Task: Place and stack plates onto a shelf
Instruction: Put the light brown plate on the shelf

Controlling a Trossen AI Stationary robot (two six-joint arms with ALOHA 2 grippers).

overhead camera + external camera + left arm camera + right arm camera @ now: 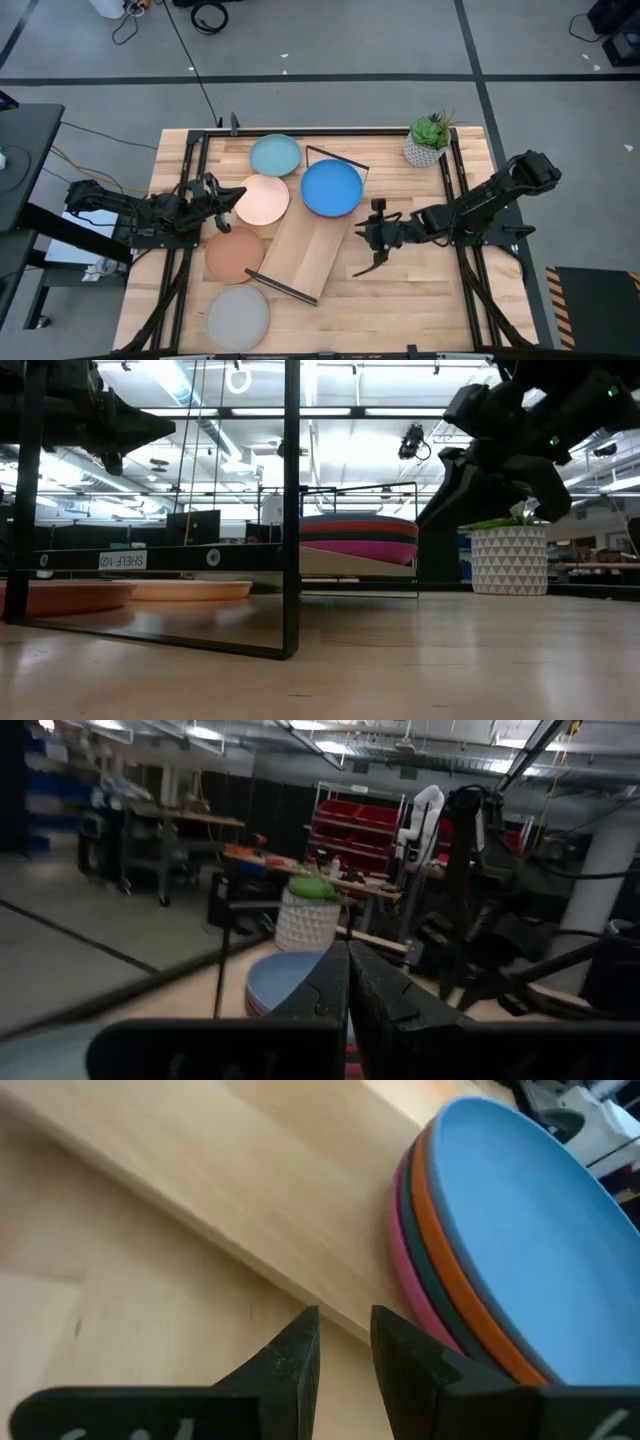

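Observation:
The light-wood shelf [300,250] lies slantwise on the table, a black wire frame at each short end. A stack of plates [331,187] rests on its far end: bright blue on top, then orange, teal and magenta [500,1230]. Flat on the tabletop to the shelf's left lie the light blue plate [275,155], the cream plate [262,200], the tan plate [235,255] and the grey plate [238,317]. My left gripper [348,982] is shut and hovers at the cream plate's left edge. My right gripper [345,1342] is open by a narrow gap, raised just right of the stack.
A white patterned plant pot [425,150] stands at the table's far right corner. Black rails run along the table's left and right sides. The shelf's near wire frame [290,510] stands upright close to the low camera. Bare tabletop shows right of the shelf [400,300].

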